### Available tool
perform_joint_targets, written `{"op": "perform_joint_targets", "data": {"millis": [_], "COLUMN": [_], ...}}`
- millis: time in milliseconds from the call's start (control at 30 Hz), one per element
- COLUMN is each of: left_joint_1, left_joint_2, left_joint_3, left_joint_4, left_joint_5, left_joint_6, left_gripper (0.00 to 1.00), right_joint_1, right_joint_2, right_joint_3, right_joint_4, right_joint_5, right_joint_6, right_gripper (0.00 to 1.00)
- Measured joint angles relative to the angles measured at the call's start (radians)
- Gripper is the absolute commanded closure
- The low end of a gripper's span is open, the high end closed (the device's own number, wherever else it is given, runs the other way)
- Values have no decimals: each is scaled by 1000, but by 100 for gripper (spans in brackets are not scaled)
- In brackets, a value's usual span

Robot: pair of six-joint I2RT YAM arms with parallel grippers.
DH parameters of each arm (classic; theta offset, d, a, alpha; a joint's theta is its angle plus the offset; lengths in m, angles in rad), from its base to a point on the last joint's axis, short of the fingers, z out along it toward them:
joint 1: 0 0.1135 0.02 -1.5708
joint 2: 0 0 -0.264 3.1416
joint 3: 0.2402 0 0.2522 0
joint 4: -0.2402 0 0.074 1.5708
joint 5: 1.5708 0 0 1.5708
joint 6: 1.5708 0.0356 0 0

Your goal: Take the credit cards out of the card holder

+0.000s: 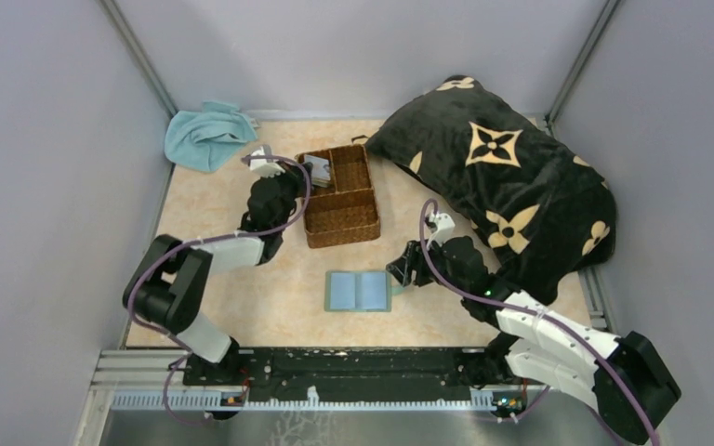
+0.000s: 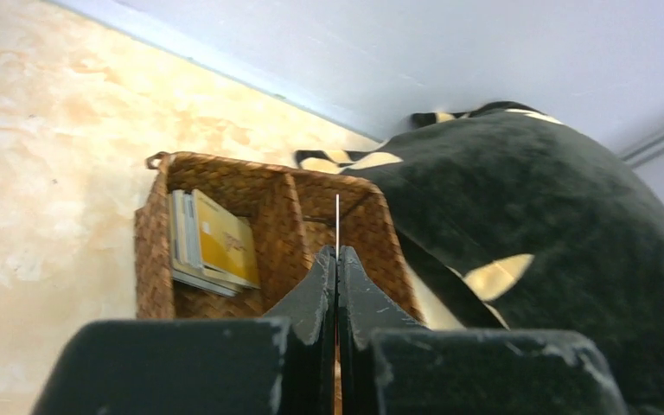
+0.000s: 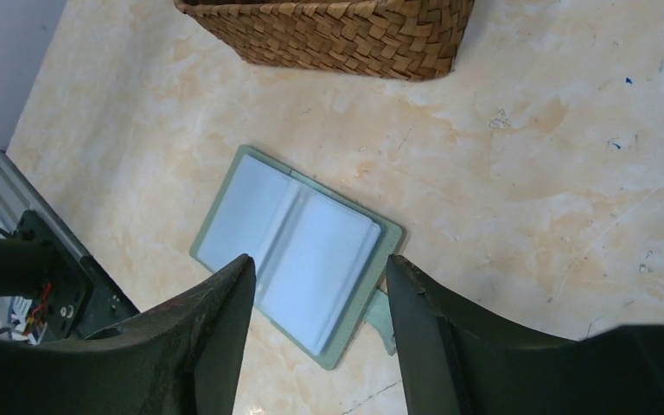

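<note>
Above basket (image 2: 225, 169) rim, left pincer (image 2: 337, 251) clenches credit card (image 2: 337, 220); right pincer (image 3: 320, 259), released, over card holder (image 3: 259, 207)'s edge.

The left arm (image 1: 232, 251) and right arm (image 1: 558, 339) share rounded black joint housings, white link covers and looping purple cables (image 1: 425, 243), ending in black wedge-shaped fingers (image 2: 311, 298) scuffed with pale specks, on a black base rail (image 1: 363, 364) edged in silver

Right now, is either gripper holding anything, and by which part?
Left gripper pinches a thin card, seen edge-on, by its lower edge above the basket; right gripper, open, holds nothing.
</note>
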Motion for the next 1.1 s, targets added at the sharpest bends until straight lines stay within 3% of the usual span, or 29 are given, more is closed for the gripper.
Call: {"op": "perform_joint_targets", "data": {"millis": [300, 767, 800, 967, 1100], "left_joint_1": [53, 53, 53, 54, 59], "left_joint_2": [217, 397, 408, 442, 449], "left_joint_3": [80, 229, 240, 273, 274], "left_joint_4": [75, 100, 97, 96, 100], "left_joint_5": [-9, -34, -38, -54, -71], "left_joint_6": [-26, 14, 16, 25, 31], "left_gripper": [100, 96, 94, 64, 54], "right_joint_1": [-8, -37, -40, -51, -54], "right_joint_2": [42, 109, 112, 129, 154], "right_joint_3": [0, 0, 0, 0, 0], "right_joint_4": [31, 55, 56, 76, 95], "right_joint_5": [0, -21, -23, -37, -52], "right_joint_6": [-19, -38, -38, -39, -39], "right_gripper": [43, 43, 43, 43, 44]}}
